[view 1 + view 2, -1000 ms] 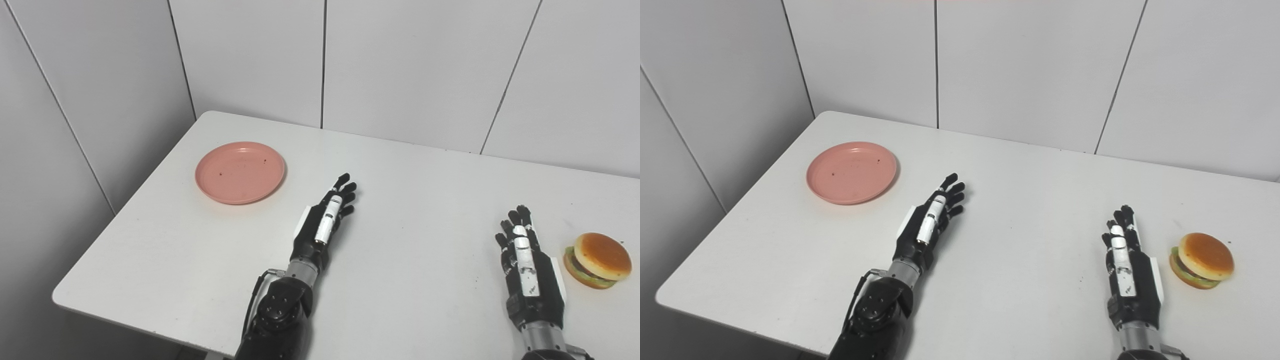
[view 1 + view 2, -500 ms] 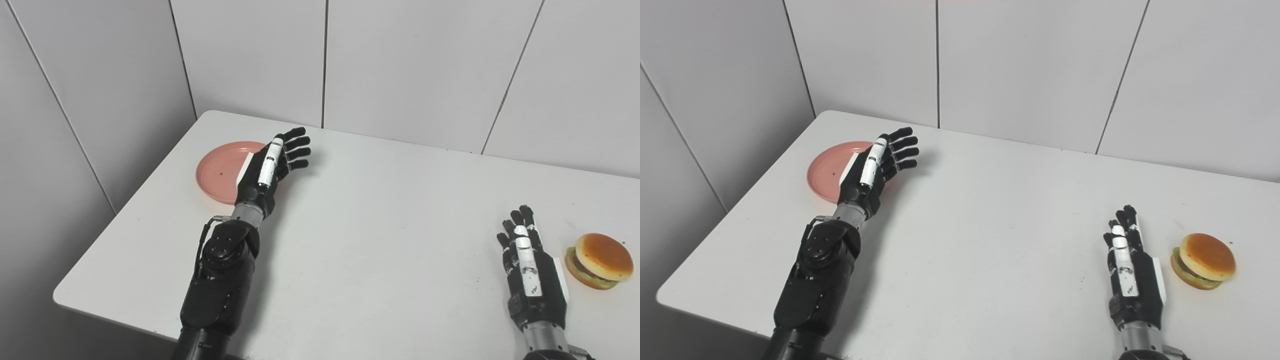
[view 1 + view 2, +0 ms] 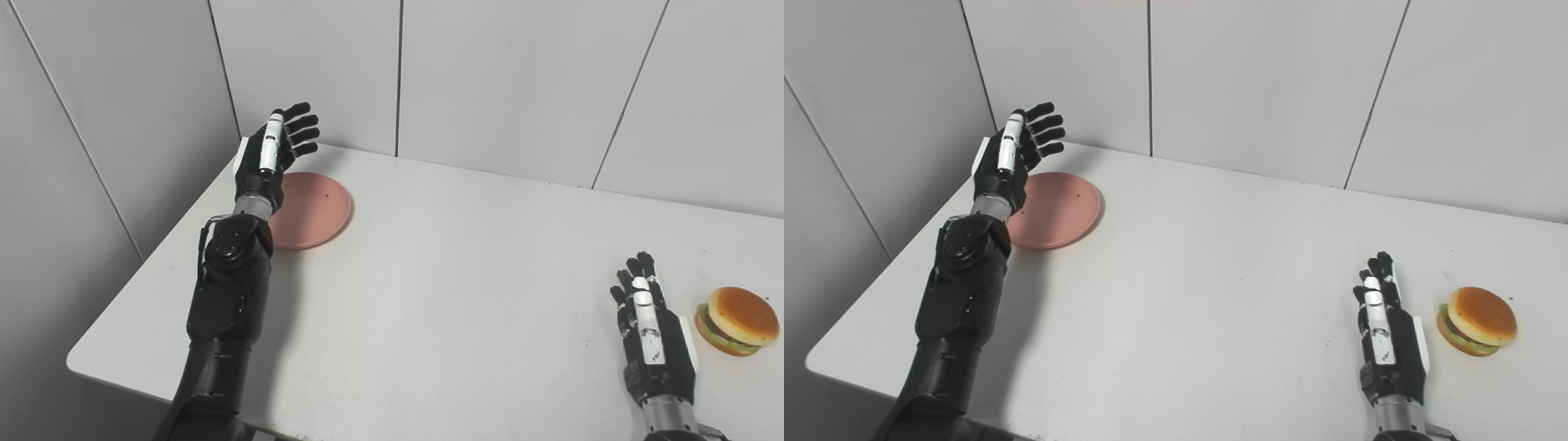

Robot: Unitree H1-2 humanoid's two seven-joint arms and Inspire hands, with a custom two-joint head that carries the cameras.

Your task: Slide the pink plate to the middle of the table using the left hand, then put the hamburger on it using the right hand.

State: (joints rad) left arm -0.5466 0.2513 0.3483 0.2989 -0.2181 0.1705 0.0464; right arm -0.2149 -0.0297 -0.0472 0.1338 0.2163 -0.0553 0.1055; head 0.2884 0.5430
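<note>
The plate (image 3: 309,209), pink and empty apart from a few dark specks, lies flat on the white table (image 3: 441,275) close to its far left corner. The hamburger (image 3: 737,321) sits near the right edge, well apart from the plate, bun top tilted a little. The table is plain white with rounded corners and a few small dark marks, and it stands in a corner of pale grey panelled walls (image 3: 502,79) with thin dark seams.

The left hand (image 3: 269,150) is raised above the far left corner, over the plate's left side, fingers apart and stretched out, holding nothing; whether it touches the plate I cannot tell. The right hand (image 3: 650,331) lies near the front right, just beside the hamburger, fingers loosely spread and empty.

A second ago the left hand was low over the middle of the table; it has since swung left and up past the plate. The plate, the hamburger and the right hand have kept their places.
</note>
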